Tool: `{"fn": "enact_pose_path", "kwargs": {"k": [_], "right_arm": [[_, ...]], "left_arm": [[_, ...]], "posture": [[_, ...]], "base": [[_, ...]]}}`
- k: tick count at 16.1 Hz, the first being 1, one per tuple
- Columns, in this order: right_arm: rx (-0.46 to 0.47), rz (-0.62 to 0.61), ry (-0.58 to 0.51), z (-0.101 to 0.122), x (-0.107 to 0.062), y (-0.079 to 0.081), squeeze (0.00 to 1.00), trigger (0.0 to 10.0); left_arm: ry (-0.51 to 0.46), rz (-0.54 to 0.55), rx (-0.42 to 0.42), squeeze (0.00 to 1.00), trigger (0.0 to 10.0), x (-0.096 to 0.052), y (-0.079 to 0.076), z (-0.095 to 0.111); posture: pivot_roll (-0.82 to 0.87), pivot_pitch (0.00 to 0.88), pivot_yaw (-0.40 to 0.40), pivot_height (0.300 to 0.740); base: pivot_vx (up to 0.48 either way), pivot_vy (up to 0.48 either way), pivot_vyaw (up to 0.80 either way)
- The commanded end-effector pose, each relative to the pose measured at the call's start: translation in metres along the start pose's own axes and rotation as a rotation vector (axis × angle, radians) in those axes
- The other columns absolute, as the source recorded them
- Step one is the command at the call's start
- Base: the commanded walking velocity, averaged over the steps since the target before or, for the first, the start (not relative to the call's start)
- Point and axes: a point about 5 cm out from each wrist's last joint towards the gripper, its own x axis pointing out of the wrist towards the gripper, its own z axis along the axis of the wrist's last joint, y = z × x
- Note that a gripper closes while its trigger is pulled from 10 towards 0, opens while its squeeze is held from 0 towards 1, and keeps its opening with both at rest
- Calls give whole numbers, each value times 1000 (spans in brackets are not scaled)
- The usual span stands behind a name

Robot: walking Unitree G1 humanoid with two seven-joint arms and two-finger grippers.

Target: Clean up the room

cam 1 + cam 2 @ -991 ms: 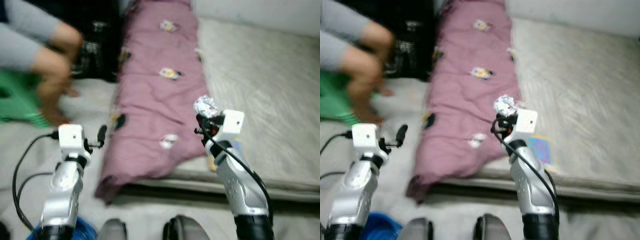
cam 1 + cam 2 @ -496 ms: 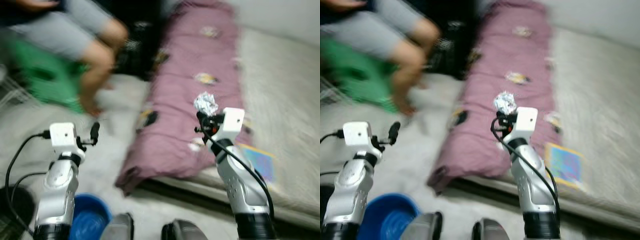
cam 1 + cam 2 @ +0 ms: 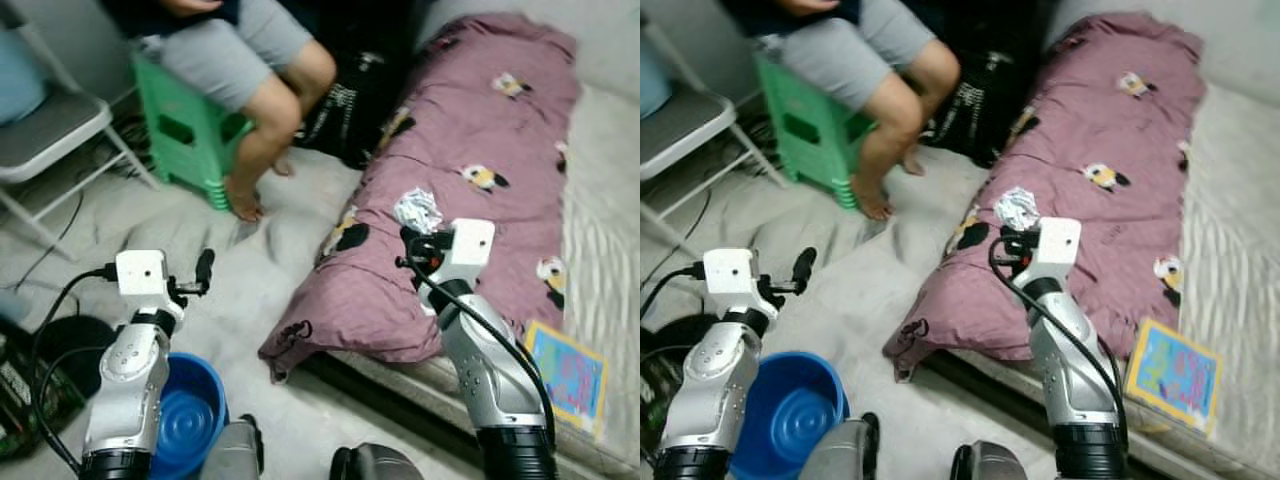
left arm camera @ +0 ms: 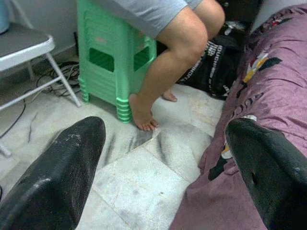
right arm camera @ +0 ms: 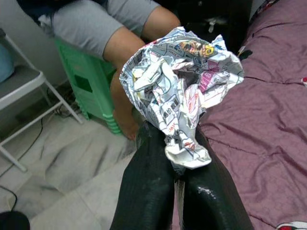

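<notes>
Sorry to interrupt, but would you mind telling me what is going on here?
The robot is tidying a room. Its right hand is shut on a crumpled paper ball, held up over the edge of a purple quilt. Its left hand is open and holds nothing, above the floor near a blue basin. A person sits on a green stool nearby.

Evenly lit, soft indoor light, no glare. Head views mildly soft, perhaps from motion; darkest at the black bag [image 3: 350, 110]. Crisp on the crumpled paper [image 5: 180, 81] pinched at the right gripper [image 5: 175, 163] tips; blurred beyond. Left gripper [image 4: 168, 158] fingers [image 4: 57, 172] out of focus, near and large.
</notes>
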Motion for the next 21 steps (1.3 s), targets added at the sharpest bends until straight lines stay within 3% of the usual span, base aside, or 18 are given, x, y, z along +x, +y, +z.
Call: {"fn": "enact_pose_path", "kwargs": {"k": [1, 8, 10, 18, 21], "right_arm": [[-7, -7, -5, 1, 0, -1, 0, 10000], [-15, -12, -5, 0, 0, -3, 0, 10000], [-16, -14, -7, 0, -1, -3, 0, 10000], [-31, -14, -16, 2, 0, -6, 0, 10000], [-30, -19, -18, 1, 0, -6, 0, 10000]], "left_arm": [[14, 9, 5, 0, 10000, -1, 2, -2], [21, 7, 16, 0, 10000, -3, 1, -4], [36, 4, -34, 0, 10000, -5, 1, -4], [32, -8, -7, 0, 10000, -7, 0, -3], [54, 9, -8, 0, 10000, -16, 5, -9]], "posture": [[4, 129, -83, 740], [1, 130, -81, 740], [-1, 130, -77, 740], [-3, 129, -73, 740], [-4, 125, -66, 740]], "base": [[0, 0, 488], [0, 0, 485], [0, 0, 481], [0, 0, 590], [0, 0, 800]]}}
